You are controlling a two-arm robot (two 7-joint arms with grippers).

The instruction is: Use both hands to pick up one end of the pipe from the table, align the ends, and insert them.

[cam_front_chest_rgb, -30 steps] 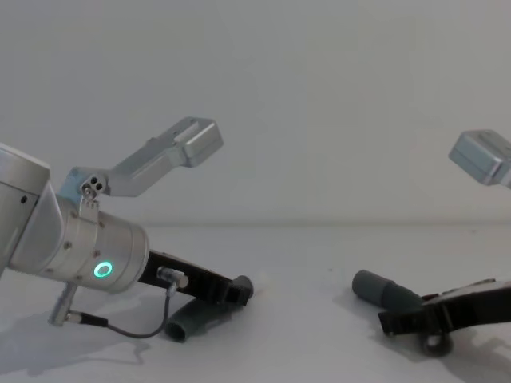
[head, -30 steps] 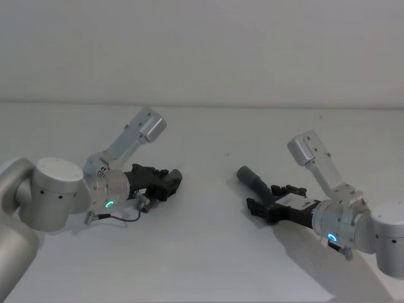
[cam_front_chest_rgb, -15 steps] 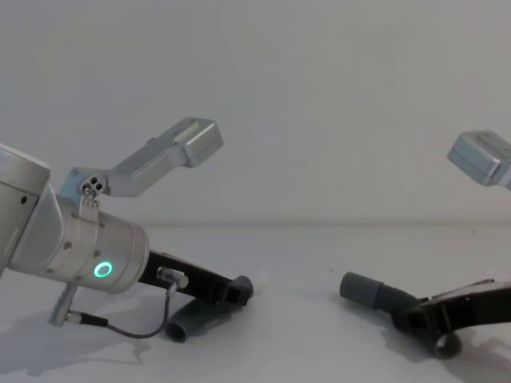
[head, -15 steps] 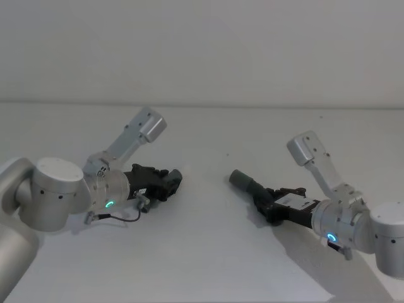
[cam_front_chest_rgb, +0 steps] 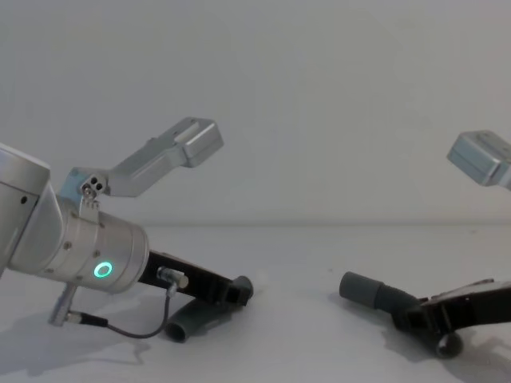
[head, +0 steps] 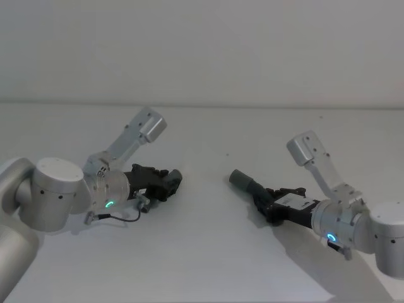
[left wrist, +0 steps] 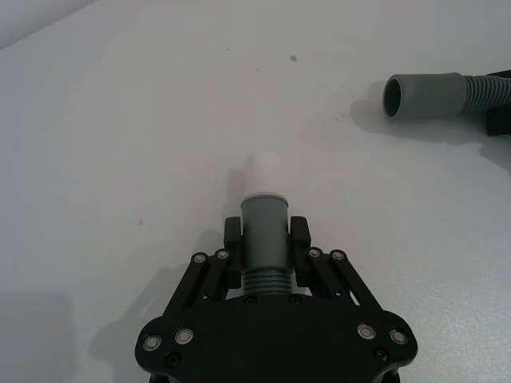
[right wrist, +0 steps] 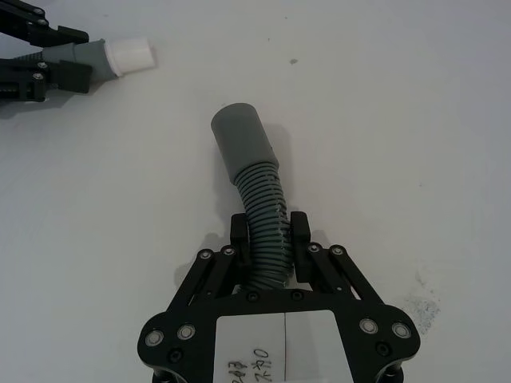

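The pipe is in two pieces on the white table (head: 208, 259). My left gripper (left wrist: 266, 233) is shut on the piece with the white stub tip (left wrist: 263, 171), gripping its grey collar (left wrist: 263, 209). This piece's tail (cam_front_chest_rgb: 190, 323) hangs down to the table. My right gripper (right wrist: 267, 229) is shut on the ribbed hose (right wrist: 259, 187) of the other piece, whose wide grey socket cuff (right wrist: 242, 140) points toward the stub. In the head view the left gripper (head: 163, 182) and right gripper (head: 268, 203) face each other, with the socket cuff (head: 240, 180) a short gap from the stub end.
Both silver forearms lie low over the table, the left (head: 60, 192) at the left edge and the right (head: 353, 224) at the lower right. Bare table surface lies between the two grippers and in front of them. A plain wall (head: 202, 50) rises behind.
My right gripper has shut on its hose piece, and the socket cuff has swung a little left toward the other piece. The left gripper and its piece have stayed put.
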